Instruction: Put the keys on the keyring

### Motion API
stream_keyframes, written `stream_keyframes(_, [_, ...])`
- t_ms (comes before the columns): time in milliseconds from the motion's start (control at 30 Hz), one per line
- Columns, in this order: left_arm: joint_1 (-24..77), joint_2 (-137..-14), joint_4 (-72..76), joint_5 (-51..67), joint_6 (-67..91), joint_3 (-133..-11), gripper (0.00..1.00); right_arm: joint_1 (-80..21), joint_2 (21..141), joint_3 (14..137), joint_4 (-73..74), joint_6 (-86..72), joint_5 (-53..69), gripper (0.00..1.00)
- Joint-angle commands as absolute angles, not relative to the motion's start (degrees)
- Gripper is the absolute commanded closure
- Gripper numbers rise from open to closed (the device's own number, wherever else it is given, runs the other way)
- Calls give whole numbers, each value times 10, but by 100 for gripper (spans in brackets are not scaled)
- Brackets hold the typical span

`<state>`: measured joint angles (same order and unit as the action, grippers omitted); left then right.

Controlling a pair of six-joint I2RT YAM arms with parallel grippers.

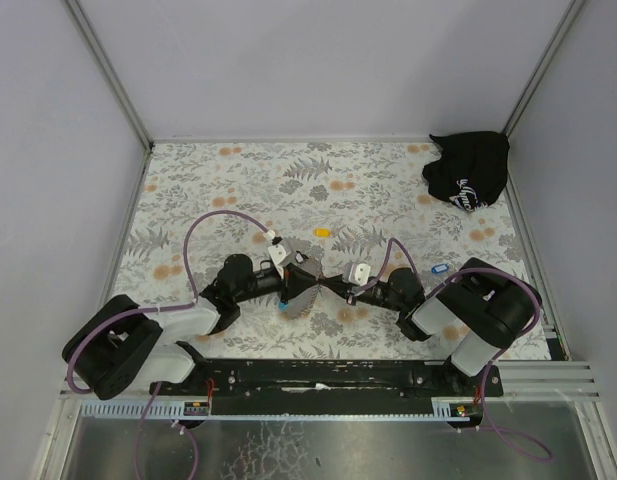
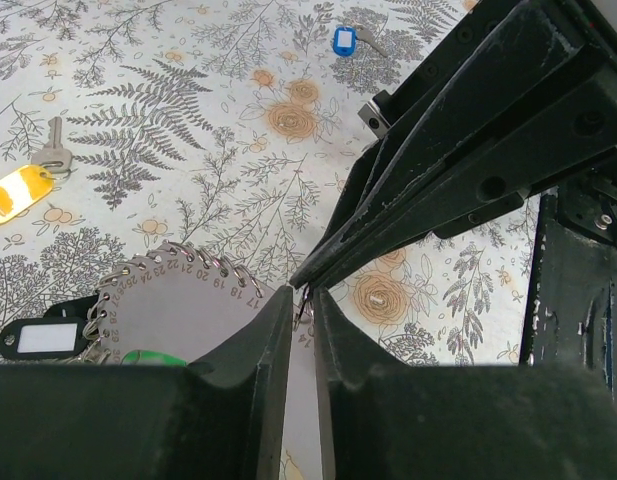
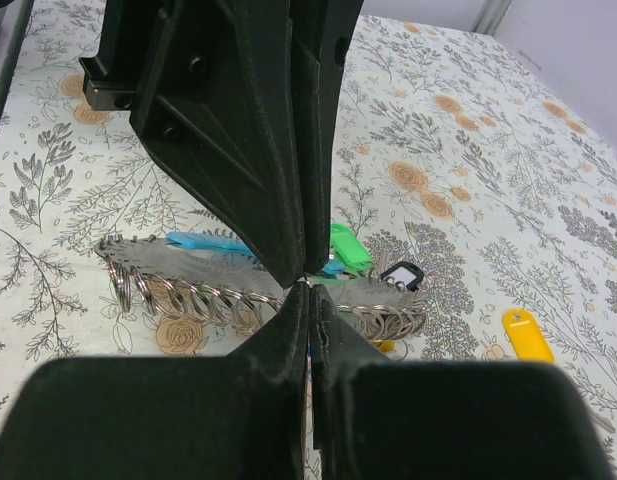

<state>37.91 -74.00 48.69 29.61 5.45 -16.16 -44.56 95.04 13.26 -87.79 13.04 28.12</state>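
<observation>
yellow key (image 1: pixel 322 232) 1 | blue key (image 1: pixel 438 269) 1 | keyring (image 1: pixel 300 297) 1 | black bag (image 1: pixel 470 170) 1

Grey fern-and-flower print cloth (image 1: pixel 238 180) as work surface, plain pale lilac walls (image 1: pixel 318 60) on three sides, aluminium corner posts (image 1: pixel 108 70), even light.

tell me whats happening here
Two grippers meet tip to tip at the rim of the keyring: the right gripper is shut on one of its wire loops, and the left gripper is nearly closed at the same spot. The yellow key and blue key lie loose on the table, not yet on.
</observation>
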Motion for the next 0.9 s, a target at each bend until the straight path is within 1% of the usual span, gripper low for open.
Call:
stream_keyframes(0, [384,-739,473,291,34,-174,88,-444,937,145,-969,127,292,100])
stream_keyframes(167, [384,-728,466,283,28,-167,89,-444,936,143,-969,129,291,100])
stream_keyframes(500, [384,-747,467,320,29,-185,90,-444,935,146,-969,123,303,100])
stream_keyframes(867, [384,-772,457,319,22,-194,94,-444,929,144,-969,121,301,100])
